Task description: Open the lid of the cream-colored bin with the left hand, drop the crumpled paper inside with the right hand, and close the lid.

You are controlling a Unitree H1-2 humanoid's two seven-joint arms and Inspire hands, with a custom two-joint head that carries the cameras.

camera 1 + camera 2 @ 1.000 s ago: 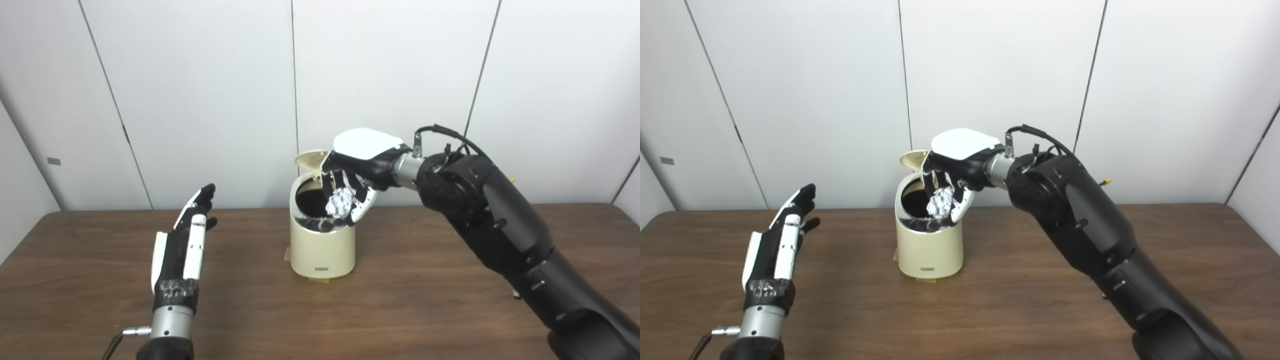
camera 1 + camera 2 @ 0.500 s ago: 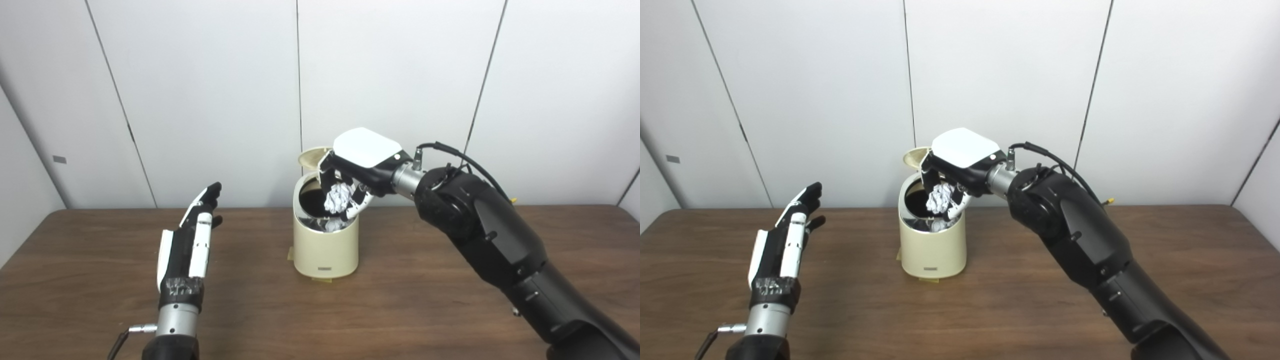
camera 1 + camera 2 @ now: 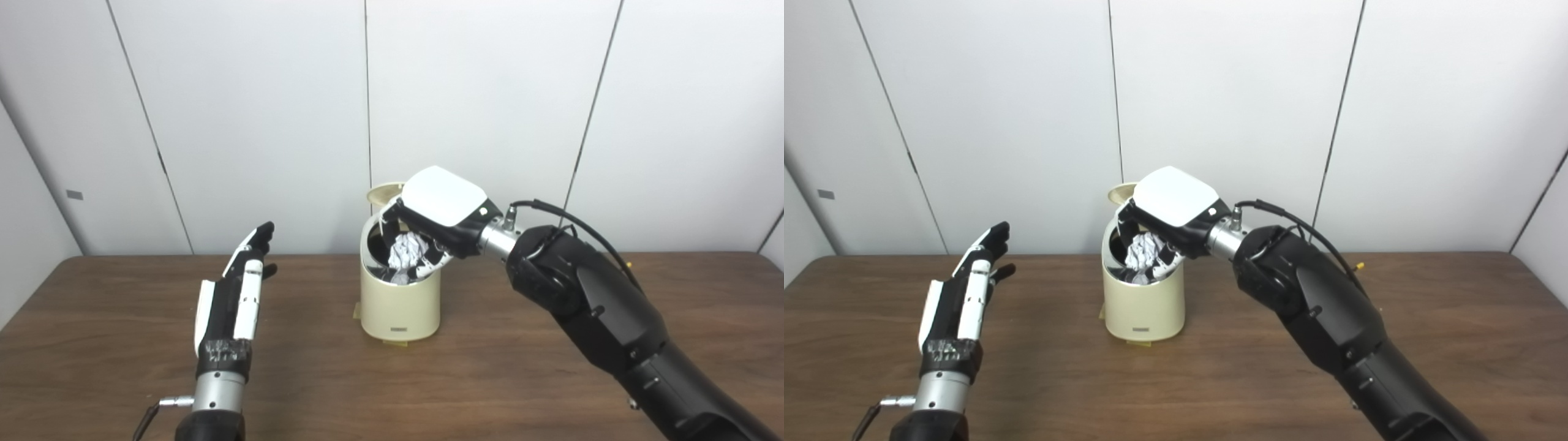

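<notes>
Right hand point(image 3: 438, 214) sits over the mouth of the cream-colored cylindrical bin point(image 3: 399, 306), fingers curled around the white crumpled paper ball point(image 3: 408, 250), which is at rim level, partly inside. Round lid point(image 3: 383, 194) stands open at the back edge. Left hand point(image 3: 236, 294) is spread flat and empty, well left of the bin, above the brown wooden table point(image 3: 490, 367).

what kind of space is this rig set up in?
Likely a lab or test room, not a home: bare white wall panels, one brown table, and a single bin staged between the right hand and left hand.
</notes>
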